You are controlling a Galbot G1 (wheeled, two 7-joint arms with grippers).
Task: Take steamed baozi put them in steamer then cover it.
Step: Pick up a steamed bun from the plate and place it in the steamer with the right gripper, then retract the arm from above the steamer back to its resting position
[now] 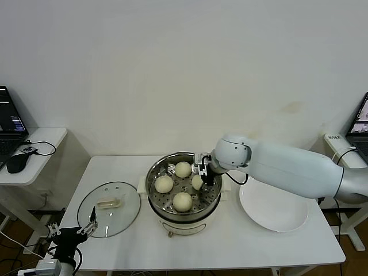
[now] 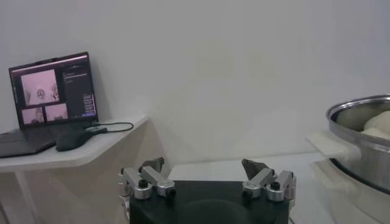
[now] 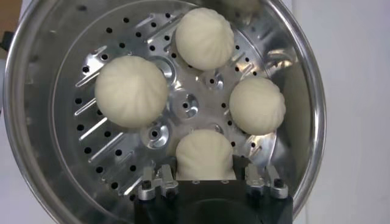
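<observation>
The table [image 1: 241,241] carries, from the robot's left to right, the cover [image 1: 109,210], the steamer [image 1: 184,198] and an empty white plate [image 1: 273,210]. All four baozi lie on the steamer's perforated tray [image 3: 189,109]. The right gripper [image 3: 204,176] reaches down into the pot, its jaws opening around the fourth baozi [image 3: 204,155], which touches the tray. If the jaws lift before parting fully, the soft dough may stick and drag out, or roll against a neighbour. The left gripper [image 2: 207,176] waits open and empty near the cover; its glass could slide if grasped off the handle [image 1: 109,202].
</observation>
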